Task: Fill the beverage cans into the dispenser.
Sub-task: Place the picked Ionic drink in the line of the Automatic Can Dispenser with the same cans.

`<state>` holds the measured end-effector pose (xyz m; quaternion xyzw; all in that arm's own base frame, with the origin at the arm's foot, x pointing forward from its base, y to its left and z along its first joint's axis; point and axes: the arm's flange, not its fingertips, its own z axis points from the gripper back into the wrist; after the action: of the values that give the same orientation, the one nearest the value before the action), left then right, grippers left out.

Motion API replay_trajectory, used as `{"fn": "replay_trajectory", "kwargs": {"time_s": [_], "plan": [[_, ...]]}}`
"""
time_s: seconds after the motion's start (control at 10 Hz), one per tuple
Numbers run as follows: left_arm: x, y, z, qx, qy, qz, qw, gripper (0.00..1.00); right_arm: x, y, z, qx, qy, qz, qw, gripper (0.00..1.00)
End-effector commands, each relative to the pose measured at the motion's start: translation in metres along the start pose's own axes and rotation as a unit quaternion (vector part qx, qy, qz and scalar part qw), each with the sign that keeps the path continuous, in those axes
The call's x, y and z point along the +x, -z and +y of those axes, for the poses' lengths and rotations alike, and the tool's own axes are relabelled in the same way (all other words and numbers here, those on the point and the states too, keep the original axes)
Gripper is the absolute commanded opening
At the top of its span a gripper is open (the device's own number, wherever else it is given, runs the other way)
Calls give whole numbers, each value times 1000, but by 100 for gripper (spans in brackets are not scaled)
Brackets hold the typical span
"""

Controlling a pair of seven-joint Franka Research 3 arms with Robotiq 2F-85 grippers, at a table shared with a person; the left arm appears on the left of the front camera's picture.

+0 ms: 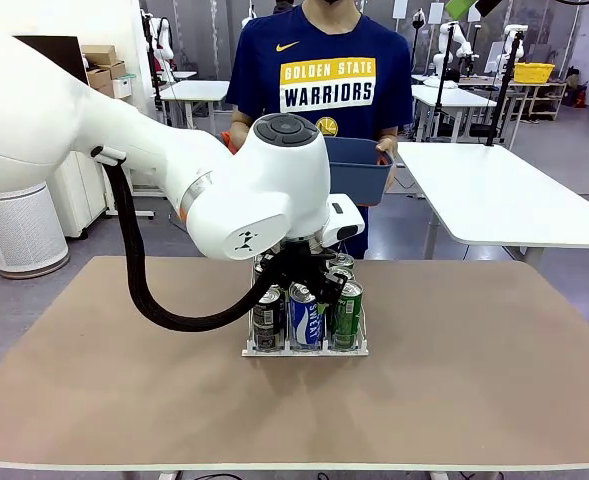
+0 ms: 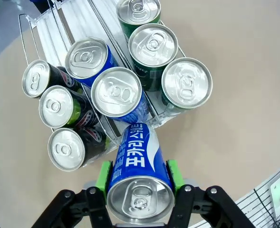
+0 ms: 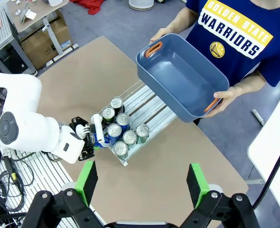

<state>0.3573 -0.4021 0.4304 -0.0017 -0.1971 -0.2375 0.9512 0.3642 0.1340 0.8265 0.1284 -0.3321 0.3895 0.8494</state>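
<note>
The left hand (image 2: 139, 190) grips a blue can (image 2: 139, 161) tilted just above the rack (image 2: 44, 28) on the counter (image 2: 235, 38); the right hand (image 3: 142, 185) hangs open. Risk — the middle lane's front can (image 2: 116, 91) blocks entry, so a push could topple neighbours.

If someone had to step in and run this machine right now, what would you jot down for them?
Left gripper: shut on a blue-and-white can, held over the near end of the dispenser.
Right gripper: open, holding nothing, high above the table.
Dispenser: eight cans standing in it, three dark cans in one outer lane, two blue cans in the middle lane, three green cans in the other outer lane.
The person holds an empty blue bin at the far side.
Left to do: set the held can down, probably in the middle lane, which has one fewer.
</note>
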Motion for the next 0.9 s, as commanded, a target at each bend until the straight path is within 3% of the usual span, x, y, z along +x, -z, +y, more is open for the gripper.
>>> {"fn": "replay_trajectory", "kwargs": {"time_s": [0.0,0.4,0.8], "plan": [[19,7,4,14,-12,-40,999,58,-1,1,0,0,0,0,1000,100],[33,20,8,17,-29,-55,998,58,-1,1,0,0,0,0,1000,100],[37,43,3,-18,-27,-22,999,58,-1,1,0,0,0,0,1000,100]]}}
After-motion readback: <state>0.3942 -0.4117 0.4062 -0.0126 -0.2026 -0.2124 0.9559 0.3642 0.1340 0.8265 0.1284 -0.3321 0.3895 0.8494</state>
